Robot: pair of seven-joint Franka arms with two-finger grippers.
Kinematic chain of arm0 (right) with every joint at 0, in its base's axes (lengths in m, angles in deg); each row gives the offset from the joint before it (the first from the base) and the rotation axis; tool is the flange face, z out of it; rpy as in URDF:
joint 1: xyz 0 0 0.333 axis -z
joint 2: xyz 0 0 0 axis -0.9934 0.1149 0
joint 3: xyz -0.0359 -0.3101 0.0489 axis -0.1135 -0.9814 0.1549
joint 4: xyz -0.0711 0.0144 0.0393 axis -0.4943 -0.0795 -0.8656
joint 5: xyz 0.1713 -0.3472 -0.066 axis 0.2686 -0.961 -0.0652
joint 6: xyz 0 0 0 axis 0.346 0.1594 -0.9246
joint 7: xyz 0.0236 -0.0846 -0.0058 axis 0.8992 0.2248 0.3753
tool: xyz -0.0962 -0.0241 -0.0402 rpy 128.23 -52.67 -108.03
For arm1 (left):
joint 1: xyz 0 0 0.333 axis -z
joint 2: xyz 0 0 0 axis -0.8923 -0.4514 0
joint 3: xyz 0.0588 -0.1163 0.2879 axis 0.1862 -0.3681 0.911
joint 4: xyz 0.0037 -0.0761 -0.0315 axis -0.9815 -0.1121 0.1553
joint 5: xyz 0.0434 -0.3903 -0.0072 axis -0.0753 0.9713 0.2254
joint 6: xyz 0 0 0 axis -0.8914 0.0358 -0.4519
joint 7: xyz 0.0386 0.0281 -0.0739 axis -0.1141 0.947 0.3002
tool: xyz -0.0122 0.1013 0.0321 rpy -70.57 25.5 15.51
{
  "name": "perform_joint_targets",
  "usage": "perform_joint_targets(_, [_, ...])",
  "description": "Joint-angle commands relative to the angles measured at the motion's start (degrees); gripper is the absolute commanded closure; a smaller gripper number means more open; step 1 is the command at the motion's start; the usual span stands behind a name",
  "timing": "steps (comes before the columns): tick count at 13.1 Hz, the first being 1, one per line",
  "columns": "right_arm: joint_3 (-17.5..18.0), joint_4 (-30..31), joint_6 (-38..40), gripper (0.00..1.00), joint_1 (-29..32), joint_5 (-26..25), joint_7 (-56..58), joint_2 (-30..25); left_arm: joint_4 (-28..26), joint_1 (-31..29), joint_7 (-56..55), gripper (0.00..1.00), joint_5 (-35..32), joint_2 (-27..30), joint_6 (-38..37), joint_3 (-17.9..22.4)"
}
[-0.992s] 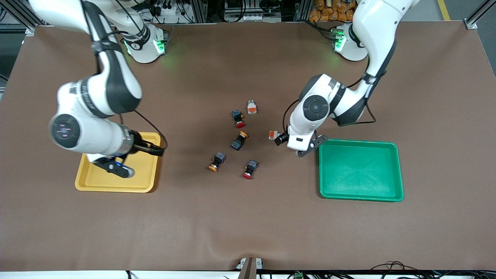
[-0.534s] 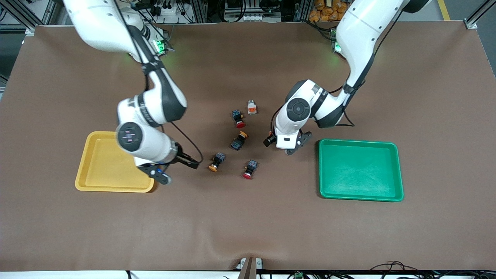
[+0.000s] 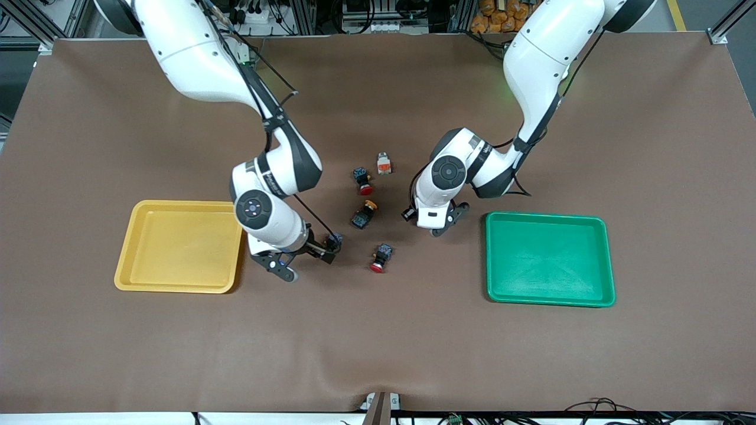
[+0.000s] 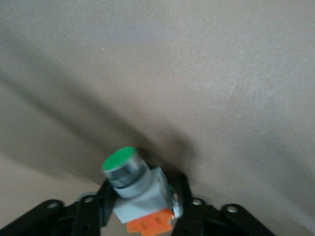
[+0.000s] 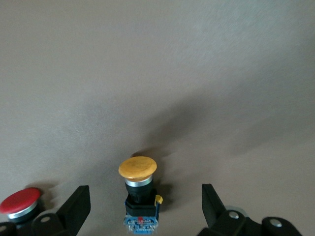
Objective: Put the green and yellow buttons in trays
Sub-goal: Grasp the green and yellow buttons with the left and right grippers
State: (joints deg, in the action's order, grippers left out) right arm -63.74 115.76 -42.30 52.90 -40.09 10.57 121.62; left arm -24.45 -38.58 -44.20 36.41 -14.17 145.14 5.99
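Note:
My left gripper (image 3: pixel 407 213) is down at the table beside the green tray (image 3: pixel 549 221). In the left wrist view the left gripper (image 4: pixel 142 199) is closing on a grey-white button (image 4: pixel 142 194) with a green cap and an orange block. My right gripper (image 3: pixel 329 250) is low between the trays, open. In the right wrist view the right gripper (image 5: pixel 143 192) has one finger on each side of a black yellow-capped button (image 5: pixel 137 168), which also shows in the front view (image 3: pixel 335 239). A second yellow-capped button (image 3: pixel 363 213) and a second grey-white button (image 3: pixel 384 163) lie on the table. The yellow tray (image 3: pixel 177 286) holds nothing.
Two black red-capped buttons lie among the others: one (image 3: pixel 363 180) beside the grey-white button, one (image 3: pixel 381 258) nearer the front camera, also showing in the right wrist view (image 5: pixel 19 200). Brown mat covers the table.
The right arm swung from over the yellow tray to the yellow-capped button and is still coming down above it. The left gripper moved onto the grey-white button beside the green tray, which it now hides in the front view.

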Motion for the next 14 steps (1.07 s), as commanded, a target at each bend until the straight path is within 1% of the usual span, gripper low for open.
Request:
perform_joint_targets(1, [-0.52,-0.43,-0.83,0.00,-1.30,0.73,-1.84,1.39,-0.24,-0.24,0.34,1.00,-0.66,2.30,-0.37,0.57])
perform_joint_targets(2, [-0.52,-0.44,-1.44,0.00,-2.26,0.73,-2.19,2.27,-0.15,-0.67,1.21,1.00,-2.31,3.80,-1.50,0.84])
perform_joint_targets(4, [-0.61,-0.35,-2.14,0.01,-3.06,0.64,-2.90,3.24,1.95,-4.70,5.15,1.00,-6.18,7.22,-7.02,0.75])
perform_joint_targets(5, [-0.61,-0.35,-3.02,0.08,-3.24,0.56,-2.90,3.76,3.62,-7.07,9.09,1.00,-6.46,8.37,-10.45,0.58])
perform_joint_targets(6, [-0.61,-0.26,-4.07,0.23,-3.41,0.47,-2.90,4.12,5.46,-9.09,13.39,1.00,-6.46,8.82,-13.61,0.58])
perform_joint_targets(7, [-0.61,-0.26,-3.99,0.48,-3.42,-0.23,-2.73,4.12,6.44,-11.20,17.09,1.00,-6.46,9.08,-15.82,0.58])
perform_joint_targets(8, [-0.70,-0.52,-3.73,0.94,-3.42,-0.06,-3.59,4.03,6.36,-13.23,20.34,1.00,-6.55,9.26,-16.97,0.66])
perform_joint_targets(9, [-0.87,-0.52,-3.64,1.00,-3.42,-0.23,-5.95,3.86,6.27,-15.77,24.55,1.00,-6.63,9.52,-17.68,0.75])
perform_joint_targets(11, [-0.79,-0.96,-2.16,1.00,-2.45,-0.06,-6.68,3.42,5.75,-20.17,32.21,1.00,-6.72,9.52,-17.95,0.75])
perform_joint_targets(12, [-0.96,-1.40,0.64,1.00,-1.93,0.11,-6.77,3.16,5.57,-21.67,34.77,1.00,-6.81,9.44,-18.04,0.93])
perform_joint_targets(14, [-1.57,-1.75,7.92,1.00,0.18,-0.32,-6.94,0.71,5.65,-25.45,39.17,1.00,-8.21,8.65,-17.95,0.75])
